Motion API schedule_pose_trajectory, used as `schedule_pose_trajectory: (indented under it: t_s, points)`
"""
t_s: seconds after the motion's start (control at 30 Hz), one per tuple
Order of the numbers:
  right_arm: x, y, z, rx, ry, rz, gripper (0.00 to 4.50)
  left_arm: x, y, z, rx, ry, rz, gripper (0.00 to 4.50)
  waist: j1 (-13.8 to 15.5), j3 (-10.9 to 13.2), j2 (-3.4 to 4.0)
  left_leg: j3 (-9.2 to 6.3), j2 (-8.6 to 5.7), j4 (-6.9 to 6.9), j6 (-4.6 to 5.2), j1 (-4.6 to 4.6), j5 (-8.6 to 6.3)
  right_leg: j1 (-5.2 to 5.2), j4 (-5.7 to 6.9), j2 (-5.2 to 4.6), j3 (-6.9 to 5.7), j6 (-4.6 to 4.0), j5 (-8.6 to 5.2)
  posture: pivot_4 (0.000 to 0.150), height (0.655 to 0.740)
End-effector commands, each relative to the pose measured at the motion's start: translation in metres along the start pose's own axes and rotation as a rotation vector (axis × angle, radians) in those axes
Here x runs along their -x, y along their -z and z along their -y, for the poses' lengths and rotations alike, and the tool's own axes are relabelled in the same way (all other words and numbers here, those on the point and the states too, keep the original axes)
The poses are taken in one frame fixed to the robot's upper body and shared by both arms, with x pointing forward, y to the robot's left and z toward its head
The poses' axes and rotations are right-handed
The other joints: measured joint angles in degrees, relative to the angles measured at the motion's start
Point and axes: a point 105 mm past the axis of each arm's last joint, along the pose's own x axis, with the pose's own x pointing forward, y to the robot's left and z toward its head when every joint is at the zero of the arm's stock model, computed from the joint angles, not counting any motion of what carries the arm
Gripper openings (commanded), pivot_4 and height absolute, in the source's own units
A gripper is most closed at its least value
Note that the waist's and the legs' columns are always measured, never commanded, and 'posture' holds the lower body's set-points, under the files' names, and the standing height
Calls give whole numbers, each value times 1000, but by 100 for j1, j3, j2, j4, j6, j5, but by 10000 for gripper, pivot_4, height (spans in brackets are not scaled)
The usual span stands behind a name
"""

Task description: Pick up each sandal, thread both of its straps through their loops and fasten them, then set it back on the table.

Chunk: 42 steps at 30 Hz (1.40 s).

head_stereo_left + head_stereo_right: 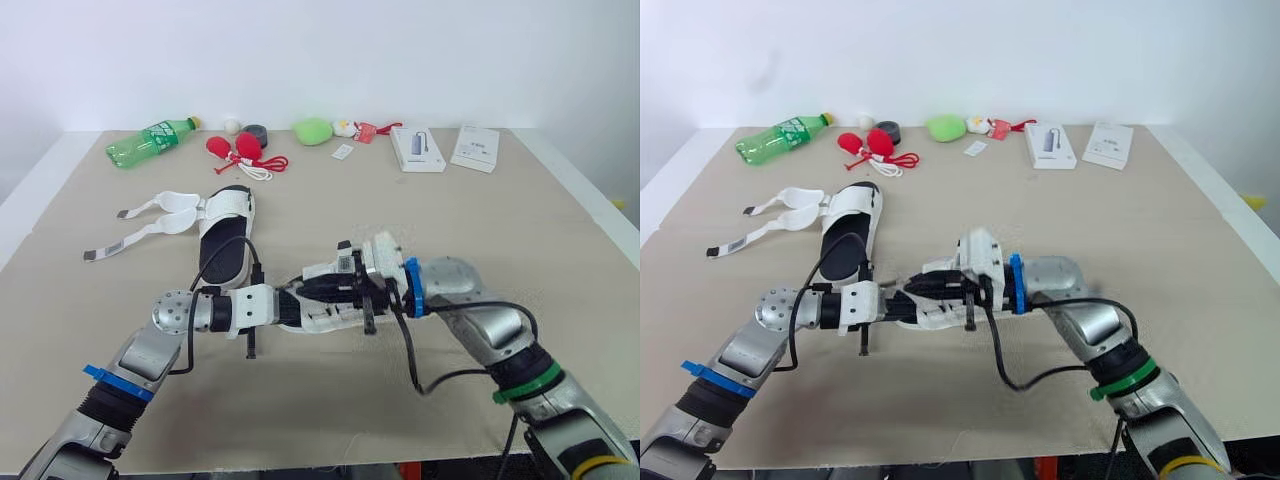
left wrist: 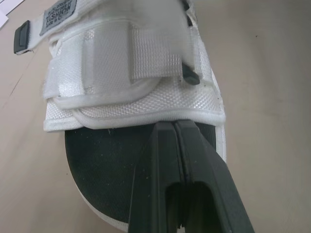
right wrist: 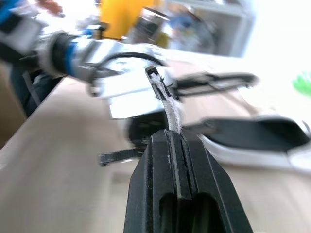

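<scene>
Sandal (image 2: 146, 99) at front-middle of table (image 1: 520, 240), between both arms. Right gripper (image 3: 171, 137) clamped on strap (image 3: 171, 110). Left gripper (image 2: 174, 127) clenched at toe band, nothing seen between tips. Risk: thin strap slipping from pinch under pull, or sandal twisting. Second sandal (image 1: 225, 240) toward left edge, straps loose. Green bottle (image 1: 150, 142) at far left corner, contents unclear.

Sandal (image 2: 136, 97) upper is white coarse-woven mesh cloth with smooth piped edging, strap (image 3: 173, 110) white woven webbing, footbed (image 2: 102, 165) matt black and finely grained; left gripper (image 2: 174, 124) matt black moulded plastic; table (image 1: 450, 230) matt beige; bottle (image 1: 150, 142) glossy clear green plastic.
</scene>
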Motion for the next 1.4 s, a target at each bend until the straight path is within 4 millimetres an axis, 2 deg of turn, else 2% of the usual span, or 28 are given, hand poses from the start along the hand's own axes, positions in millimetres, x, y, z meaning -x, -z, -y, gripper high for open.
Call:
schedule_pose_trajectory:
  t_s: [0.03, 0.23, 0.4, 0.43, 0.53, 0.57, 0.7, 0.87, 0.93, 1.0, 1.03, 1.2, 1.23, 1.4]
  points:
    - [10, 2, 41, -139, 159, -99, 167, -1, 22, 14, 50, 54, -86, 0, -2, 0, 1, 1, 0, 0, 0, -1, 0, -3, 0, 0, 0, 2, -1, 1500, 7400]
    - [17, 11, 53, -158, 212, -185, 167, -1, 21, 15, 53, 48, -83, 0, 3, 0, 1, 4, 0, -1, 0, -22, 0, -28, 0, 2, 0, 5, 0, 1500, 7400]
    - [19, 13, 55, -162, 202, -213, 167, 0, 21, 16, 55, 43, -85, 0, 3, 0, 1, 4, 0, 1, 0, -23, 0, -29, 0, 2, 0, 7, 1, 1500, 7400]
    - [20, 13, 56, -157, 205, -219, 5316, 0, 21, 16, 55, 43, -85, 0, 2, 0, 1, 4, -1, 1, 0, -23, 0, -29, 0, 2, 0, 7, 1, 1500, 7400]
    - [20, 12, 58, -119, 208, -227, 16866, 0, 21, 16, 55, 42, -85, 0, 2, 0, 1, 4, 0, 1, 0, -25, 0, -32, 0, 2, 0, 7, 1, 1500, 7400]
    - [21, 11, 58, -91, 205, -231, 23159, 0, 21, 16, 55, 42, -86, 0, 1, 0, 1, 5, 0, 1, 0, -25, 0, -33, 0, 2, 0, 8, 1, 1500, 7400]
    - [22, 0, 64, -1, 215, -222, 39892, 0, 21, 16, 53, 46, -86, 0, 2, 0, 1, 5, -1, 0, 0, -32, 0, -40, 0, 3, 0, 9, 0, 1500, 7400]
    - [9, -43, 68, 55, 140, -110, 39892, 0, 21, 15, 50, 47, -86, 0, -6, 2, 4, 7, -1, 0, 0, -34, 0, -46, 0, 3, 0, 9, 4, 1500, 7400]
    - [1, -48, 64, 56, 81, -106, 39892, -1, 21, 14, 48, 49, -84, 0, -5, 2, 4, 6, 0, 0, 0, -34, 0, -45, 1, 3, 0, 9, 4, 1500, 7400]
    - [-6, -42, 62, 53, 31, -144, 31136, -2, 20, 13, 46, 50, -80, 0, 2, 1, 3, 6, 0, 0, 0, -34, 0, -44, 1, 3, 0, 10, 3, 1500, 7400]
    - [-8, -34, 61, 48, 13, -180, 28523, -3, 19, 13, 45, 50, -75, 0, 3, 1, 3, 5, -1, 0, 0, -35, 0, -43, 1, 2, 0, 11, 2, 1500, 7400]
    - [-9, 0, 62, 3, -36, -324, 2075, -6, 17, 12, 44, 45, -58, 0, 9, 1, 4, 6, -2, 4, 0, -38, 0, -46, 1, 2, 0, 10, 3, 1500, 7400]
    - [-9, 6, 64, -2, -36, -350, 819, -7, 16, 12, 44, 44, -56, 0, 9, 1, 4, 6, -2, 4, 0, -39, 0, -46, 1, 1, 0, 10, 4, 1500, 7400]
    - [-1, 31, 74, 76, -49, -505, 819, -7, 14, 12, 44, 39, -48, 0, 11, 2, 4, 6, -2, 5, 0, -39, 1, -47, 1, 2, 0, 11, 5, 1500, 7400]
